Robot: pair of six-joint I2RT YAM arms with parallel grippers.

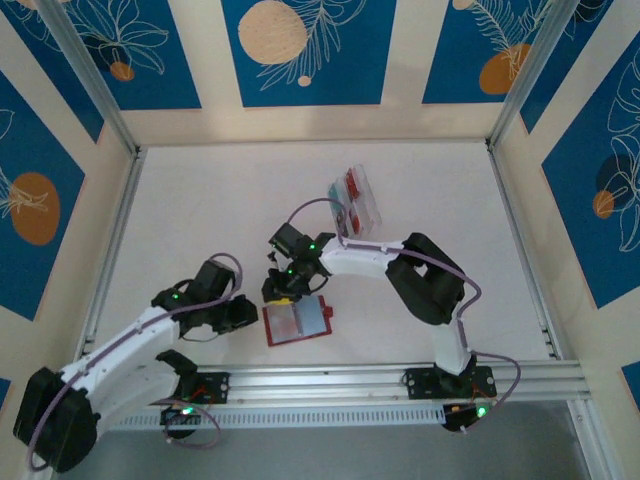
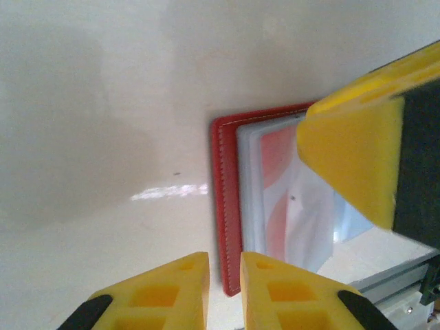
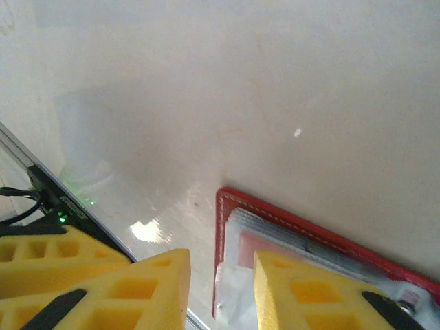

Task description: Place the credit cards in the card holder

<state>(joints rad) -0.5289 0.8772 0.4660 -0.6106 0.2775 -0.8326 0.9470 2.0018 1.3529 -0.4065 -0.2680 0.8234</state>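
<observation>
Yellow fingers of the left pincer (image 2: 225, 267) stand a narrow slit apart with nothing between them, at a corner of the open red card holder (image 2: 221, 179), which is partly blocked by a finger of the right pincer (image 3: 223, 267), itself spread apart over the holder's edge. Under the cloudy pockets a red-and-white card (image 2: 278, 172) shows, its outline blurred. Farther up the bench (image 1: 200, 220), the clear box (image 1: 357, 200) holds reddish shapes too small to read.
</observation>
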